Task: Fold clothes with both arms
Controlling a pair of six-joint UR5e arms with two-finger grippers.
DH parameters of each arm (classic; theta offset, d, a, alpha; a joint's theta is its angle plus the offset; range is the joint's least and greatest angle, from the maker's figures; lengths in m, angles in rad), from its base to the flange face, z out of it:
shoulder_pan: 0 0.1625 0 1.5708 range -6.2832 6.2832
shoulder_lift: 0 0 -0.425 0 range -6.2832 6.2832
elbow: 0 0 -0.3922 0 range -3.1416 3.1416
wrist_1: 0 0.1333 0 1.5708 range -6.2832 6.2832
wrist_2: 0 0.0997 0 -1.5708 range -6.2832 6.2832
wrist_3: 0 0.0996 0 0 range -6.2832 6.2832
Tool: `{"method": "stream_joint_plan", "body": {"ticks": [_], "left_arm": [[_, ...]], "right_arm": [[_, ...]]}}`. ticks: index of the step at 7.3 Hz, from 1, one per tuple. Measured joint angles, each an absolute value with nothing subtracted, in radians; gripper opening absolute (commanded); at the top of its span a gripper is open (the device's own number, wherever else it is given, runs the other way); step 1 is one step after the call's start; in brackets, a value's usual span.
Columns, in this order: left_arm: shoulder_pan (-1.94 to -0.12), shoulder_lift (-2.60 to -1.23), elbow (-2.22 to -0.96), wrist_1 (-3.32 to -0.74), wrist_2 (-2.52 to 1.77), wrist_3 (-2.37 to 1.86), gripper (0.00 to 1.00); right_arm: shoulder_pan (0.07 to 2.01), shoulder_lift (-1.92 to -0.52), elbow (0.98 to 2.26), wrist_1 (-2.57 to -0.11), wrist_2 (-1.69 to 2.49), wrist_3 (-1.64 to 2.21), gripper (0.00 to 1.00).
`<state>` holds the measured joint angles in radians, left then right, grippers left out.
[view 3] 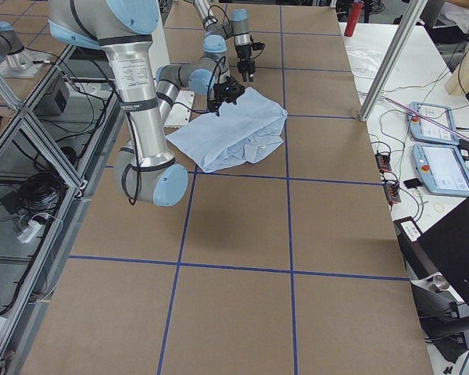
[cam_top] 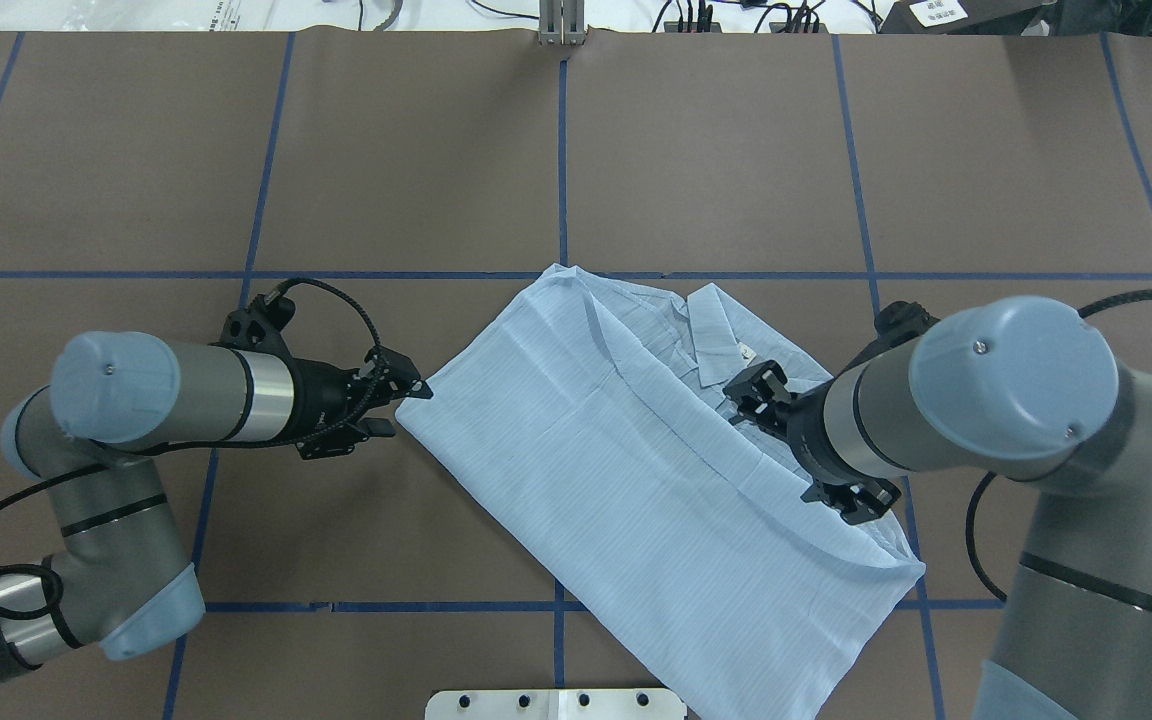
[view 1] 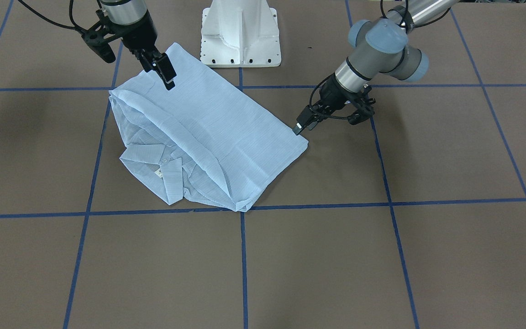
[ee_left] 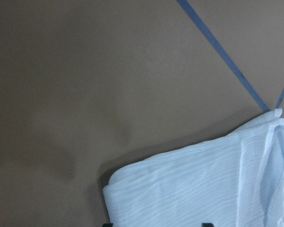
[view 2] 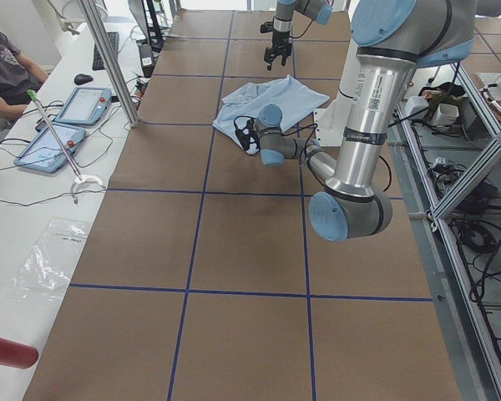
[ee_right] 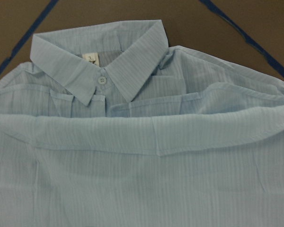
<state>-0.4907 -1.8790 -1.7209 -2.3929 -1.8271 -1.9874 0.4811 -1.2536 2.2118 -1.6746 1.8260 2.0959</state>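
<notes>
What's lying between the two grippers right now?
Only the shirt: in the overhead view its folded panel runs from beside the left gripper to under the right gripper.

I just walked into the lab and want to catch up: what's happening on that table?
The robot is folding a pale-blue shirt on the table. The shirt lies partly folded, with its collar showing at one end. The left tool, open, sits low at a shirt corner. The right tool hangs over the cloth near the collar; it is open and grips nothing.
</notes>
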Motion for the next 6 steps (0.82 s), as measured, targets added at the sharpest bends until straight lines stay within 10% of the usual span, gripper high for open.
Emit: {"method": "stream_joint_plan", "body": {"ticks": [6], "left_arm": [[-0.435, -1.945, -1.669, -2.289, -1.765, -1.989, 0.21]], "right_arm": [[0.506, -1.227, 2.173, -1.672, 1.836, 2.085, 1.00]]}}
